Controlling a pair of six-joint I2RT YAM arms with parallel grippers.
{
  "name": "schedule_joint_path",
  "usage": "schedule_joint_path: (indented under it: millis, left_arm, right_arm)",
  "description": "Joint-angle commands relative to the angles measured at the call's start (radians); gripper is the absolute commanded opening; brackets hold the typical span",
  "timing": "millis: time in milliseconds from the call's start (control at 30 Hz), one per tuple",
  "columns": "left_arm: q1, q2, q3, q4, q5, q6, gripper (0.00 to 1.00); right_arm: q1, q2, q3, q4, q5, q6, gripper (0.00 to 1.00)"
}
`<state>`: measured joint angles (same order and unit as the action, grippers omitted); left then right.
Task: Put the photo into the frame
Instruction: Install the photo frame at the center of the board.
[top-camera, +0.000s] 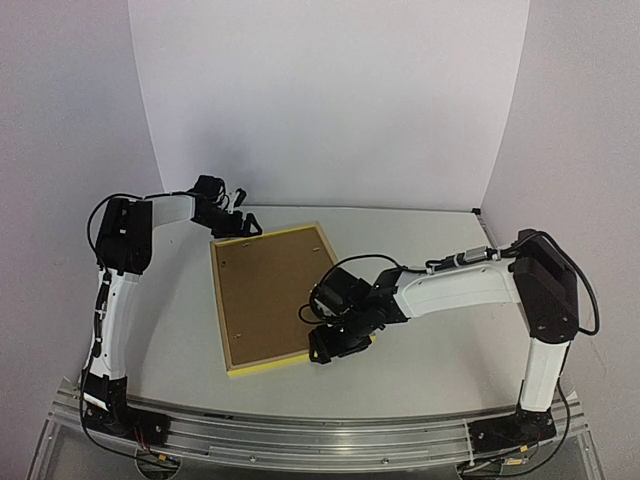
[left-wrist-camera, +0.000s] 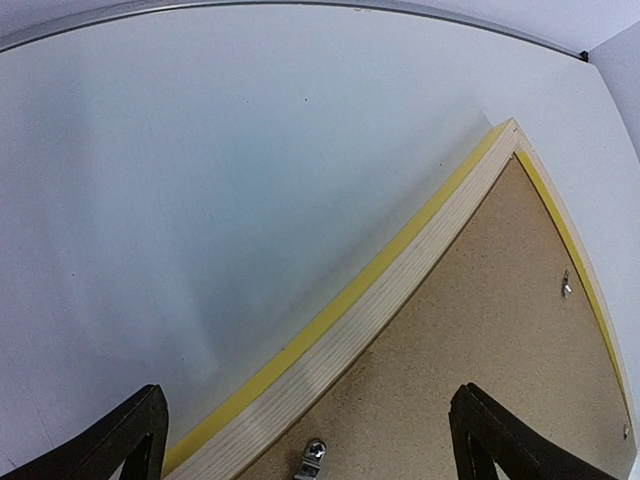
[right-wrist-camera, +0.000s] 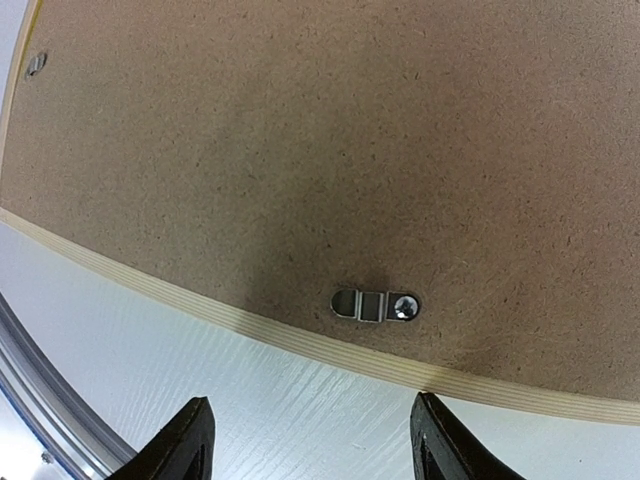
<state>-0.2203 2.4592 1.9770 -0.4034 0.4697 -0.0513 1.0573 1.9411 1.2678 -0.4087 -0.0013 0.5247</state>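
Observation:
The frame (top-camera: 219, 300) lies face down on the table, its yellow edge showing at the near side, with a brown backing board (top-camera: 270, 295) filling it. The photo is out of view. My left gripper (top-camera: 238, 222) hovers over the frame's far left corner, open and empty; in the left wrist view the gripper (left-wrist-camera: 310, 420) straddles the frame's wooden edge (left-wrist-camera: 400, 270) beside a small metal clip (left-wrist-camera: 312, 458). My right gripper (top-camera: 335, 345) is at the near right corner, open. In the right wrist view it (right-wrist-camera: 312, 410) sits just off the frame edge (right-wrist-camera: 300, 340), below a turn clip (right-wrist-camera: 376, 304).
The white table (top-camera: 420, 250) runs to a metal rail (top-camera: 300, 430) at the near edge and a white backdrop behind. Another small clip (left-wrist-camera: 566, 285) sits along the backing board's right side. The table's far rim (left-wrist-camera: 300, 6) shows in the left wrist view.

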Motion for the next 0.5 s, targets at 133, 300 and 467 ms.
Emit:
schedule_joint_path:
  millis: [133, 300, 467]
  left_arm:
    - [-0.006, 0.052, 0.003, -0.115, 0.011, -0.021, 0.98]
    - [-0.004, 0.053, 0.006, -0.116, 0.005, -0.025, 0.98]
    - [-0.003, 0.052, 0.006, -0.117, 0.003, -0.024, 0.98]
  right_arm:
    - [0.0, -0.02, 0.053, 0.031, -0.122, -0.021, 0.62]
    - [0.0, -0.009, 0.066, 0.032, -0.116, -0.037, 0.62]
    - [-0.001, 0.011, 0.085, 0.031, -0.08, -0.038, 0.62]
